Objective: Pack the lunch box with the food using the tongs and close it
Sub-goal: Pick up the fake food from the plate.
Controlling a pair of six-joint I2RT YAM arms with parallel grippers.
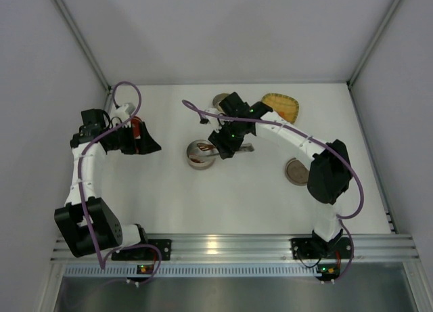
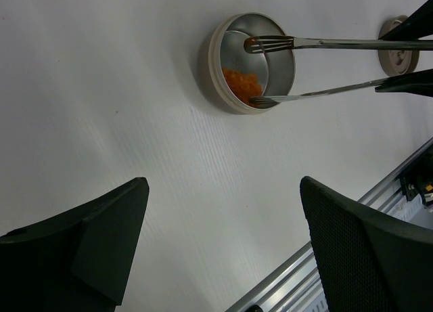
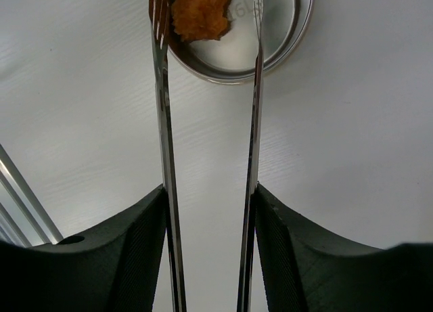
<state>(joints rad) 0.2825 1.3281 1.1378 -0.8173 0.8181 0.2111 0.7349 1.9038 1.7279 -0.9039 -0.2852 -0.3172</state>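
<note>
The tongs (image 3: 164,122) are polished, mirror-like metal. The lunch box (image 2: 281,63) is dull brushed metal inside. The food (image 3: 199,11) looks rough and crumbly. The tabletop (image 2: 122,88) is matt, finely ribbed. The left claw (image 2: 222,197) is matt black plastic.

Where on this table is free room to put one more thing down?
Bare: the wide strip between the tin and the front rail, left of the lid. Crowded: the far side, around the tongs and yellow tray.

Orange food chunks (image 2: 242,85) in round metal lunch box (image 2: 277,68), w/ tips of slim silver metal tongs (image 2: 338,44) above; round beige lid (image 1: 295,170) to rt.
</note>
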